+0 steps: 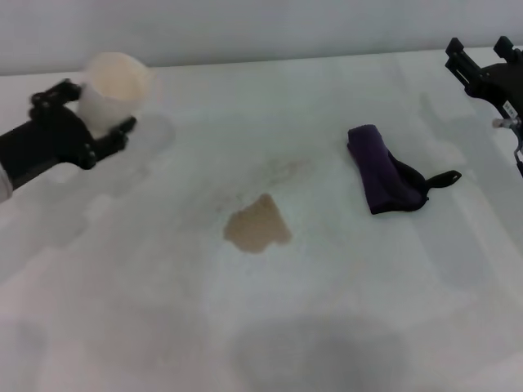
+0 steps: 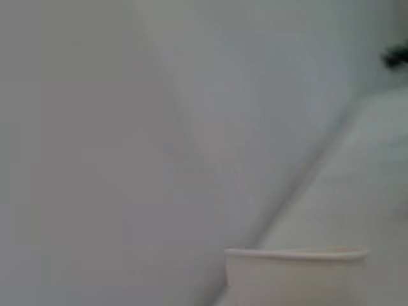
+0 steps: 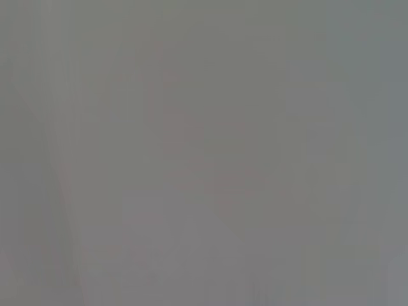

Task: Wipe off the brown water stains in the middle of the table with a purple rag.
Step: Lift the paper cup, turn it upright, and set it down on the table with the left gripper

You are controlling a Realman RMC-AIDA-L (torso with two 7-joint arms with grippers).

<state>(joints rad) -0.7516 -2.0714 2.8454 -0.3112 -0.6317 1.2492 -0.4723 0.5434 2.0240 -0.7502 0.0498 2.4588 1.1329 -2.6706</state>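
Purple rag (image 1: pixel 385 171) well apart from right gripper (image 1: pixel 482 55)

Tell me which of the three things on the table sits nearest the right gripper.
The purple rag: it lies on the right gripper's side, while the brown stain sits mid-table and the left gripper holds the paper cup.

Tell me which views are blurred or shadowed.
Head view: the purple rag and brown stain read clearly; a soft shadow darkens the table nearest the robot. Left wrist view: hazy, only the cup rim shows. Right wrist view: featureless grey.
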